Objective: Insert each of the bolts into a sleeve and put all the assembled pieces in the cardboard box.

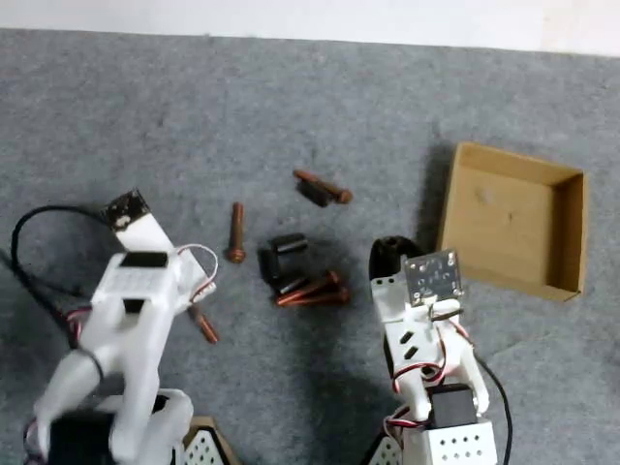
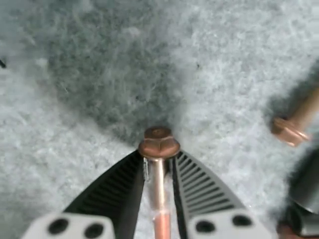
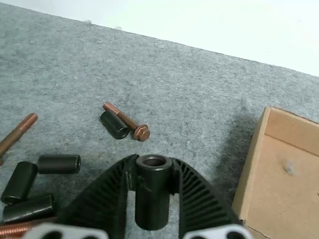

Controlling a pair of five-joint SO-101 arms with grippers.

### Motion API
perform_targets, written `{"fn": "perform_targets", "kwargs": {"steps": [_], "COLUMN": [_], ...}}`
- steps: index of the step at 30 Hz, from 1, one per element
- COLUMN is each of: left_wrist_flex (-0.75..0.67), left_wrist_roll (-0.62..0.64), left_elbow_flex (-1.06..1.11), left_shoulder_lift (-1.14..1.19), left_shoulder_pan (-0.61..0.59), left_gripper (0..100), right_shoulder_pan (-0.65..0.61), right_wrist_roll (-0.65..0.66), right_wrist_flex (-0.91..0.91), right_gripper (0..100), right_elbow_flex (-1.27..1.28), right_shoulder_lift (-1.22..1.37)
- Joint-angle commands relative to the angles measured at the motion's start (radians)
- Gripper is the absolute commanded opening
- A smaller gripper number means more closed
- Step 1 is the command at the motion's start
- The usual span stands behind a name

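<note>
Copper bolts and black sleeves scattered flat, open cardboard box apart.

Bright even light w/ soft shadows

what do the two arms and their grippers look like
Both the left arm and the right arm are blocky white plastic. Thin red and white wires loop along the right one; a thicker black cable curves beside the left. The left gripper and the right gripper have black, wedge-shaped fingers with ribbed faces, on pale bases with dark round holes.
</note>
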Motion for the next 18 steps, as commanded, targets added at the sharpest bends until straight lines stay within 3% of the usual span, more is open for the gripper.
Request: {"fn": "perform_targets", "kwargs": {"steps": [1,7,12,18], "left_wrist_flex": [0.002,-0.140,-0.262,-0.270], "left_wrist_roll": [0.000,0.002,0.000,0.003], "left_elbow_flex": [0.067,0.268,0.469,0.591], "left_shoulder_lift": [-0.240,-0.638,-0.981,-1.354], "left_shoulder_pan": [0.008,0.008,0.012,0.012], "left_gripper": [0,0,0,0], "right_shoulder_pan": [-0.002,-0.114,-0.236,-0.432], "right_wrist_roll": [0.011,0.020,0.118,0.132], "right_wrist_flex": [0.001,-0.001,0.001,0.035], "right_gripper": [0.6,0.6,0.6,0.6], "right_elbow_flex": [0.127,0.127,0.127,0.128], "right_shoulder_lift": [-0.013,-0.013,-0.012,0.018]}}
